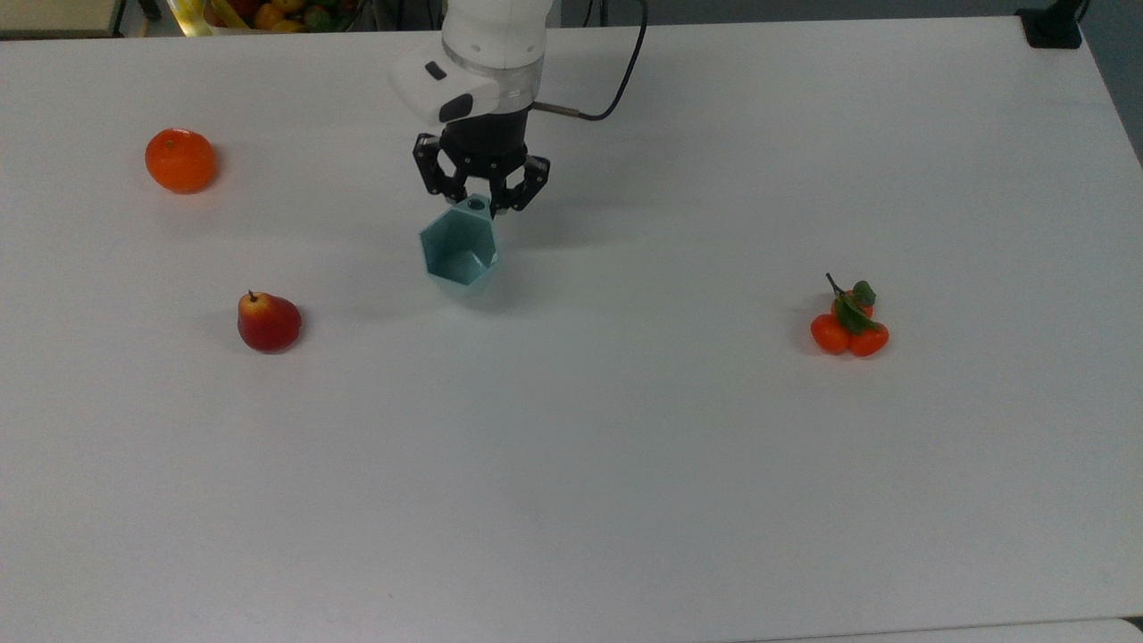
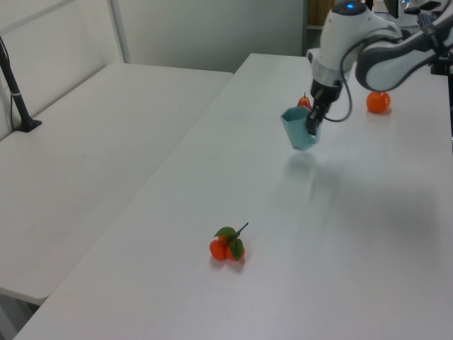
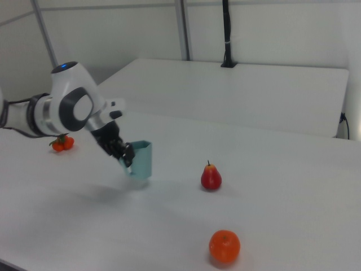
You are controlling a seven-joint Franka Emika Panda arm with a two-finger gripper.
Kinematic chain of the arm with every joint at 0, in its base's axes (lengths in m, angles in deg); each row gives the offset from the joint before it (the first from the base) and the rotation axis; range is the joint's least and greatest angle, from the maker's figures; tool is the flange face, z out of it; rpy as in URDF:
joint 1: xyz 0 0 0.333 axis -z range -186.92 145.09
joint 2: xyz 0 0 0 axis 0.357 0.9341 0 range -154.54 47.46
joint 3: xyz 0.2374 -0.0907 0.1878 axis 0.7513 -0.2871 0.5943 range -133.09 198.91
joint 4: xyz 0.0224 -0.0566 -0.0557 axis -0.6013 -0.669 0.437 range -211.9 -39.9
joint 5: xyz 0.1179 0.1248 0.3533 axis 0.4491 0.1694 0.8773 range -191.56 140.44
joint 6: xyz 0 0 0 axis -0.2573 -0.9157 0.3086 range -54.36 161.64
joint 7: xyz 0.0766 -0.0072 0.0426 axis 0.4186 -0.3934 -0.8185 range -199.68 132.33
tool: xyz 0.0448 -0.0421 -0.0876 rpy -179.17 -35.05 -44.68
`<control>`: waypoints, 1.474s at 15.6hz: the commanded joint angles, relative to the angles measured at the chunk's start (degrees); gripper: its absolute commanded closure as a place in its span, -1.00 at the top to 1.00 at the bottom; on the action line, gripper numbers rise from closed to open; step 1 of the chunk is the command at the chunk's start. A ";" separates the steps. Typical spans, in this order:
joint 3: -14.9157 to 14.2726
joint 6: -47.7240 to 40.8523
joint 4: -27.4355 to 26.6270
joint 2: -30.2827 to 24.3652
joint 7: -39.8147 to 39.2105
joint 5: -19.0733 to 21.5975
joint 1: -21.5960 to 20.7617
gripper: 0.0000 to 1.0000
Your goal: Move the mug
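**Mug carried above the white surface**

The black two-finger gripper has its jaws clamped on the handle tab of the pale teal faceted mug with the hexagonal rim, so the cup hangs just below and in front of the jaws, as the top view frames it. The mug is off the white surface: in the left view a soft shadow lies on the surface beneath it, apart from its base, and in the right view the cup tilts a little from the jaws' hold. Gripping the small tab with the round hole looks like a sensible choice, since the angled, tapering sides would give the jaws little flat purchase; the price is that the cup dangles to one side of the grip and leans.

Looking into the mug from above, I see nothing inside but its own teal facets, so a tilt costs nothing.

The fruits lie well apart from the jaws. A red pear with a short stem sits on the surface to the top view's left and lower down, a round orange farther to the top view's left, and a cluster of small orange-red fruits with green leaves far to the top view's right. My guess is the carry is under way, with the set-down not yet done.
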 commanded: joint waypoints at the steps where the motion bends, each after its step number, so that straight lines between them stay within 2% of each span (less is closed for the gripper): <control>1: -0.22 0.09 -9.83 -7.67 2.54 -1.28 -3.15 -0.78; 4: -0.22 -0.35 -10.81 -7.68 3.42 -1.19 -4.12 -0.63; 5: -0.13 -0.87 -10.72 -7.42 3.42 -1.19 -4.21 -0.29; 7: -0.13 -1.49 -10.63 -7.24 3.42 -1.19 -4.21 0.51; 8: -0.22 -2.45 -10.46 -7.33 3.42 -1.28 -4.21 0.72; 9: -0.13 -4.02 -10.20 -7.33 3.08 -1.28 -4.21 0.84; 10: 0.04 -5.43 -9.85 -7.41 2.81 -1.28 -4.21 0.92; 12: 0.57 -8.42 -8.53 -7.41 2.20 -1.36 -4.21 0.96; 15: 0.92 -14.74 -3.89 -7.33 -0.43 -1.28 -4.21 1.00; 19: 0.58 -24.14 8.23 -6.01 -6.40 0.12 -3.51 1.00; 22: 0.13 -32.66 18.17 -3.82 -9.92 5.74 -2.98 1.00; 23: 0.13 -34.26 20.54 -3.72 -10.80 6.45 -2.28 1.00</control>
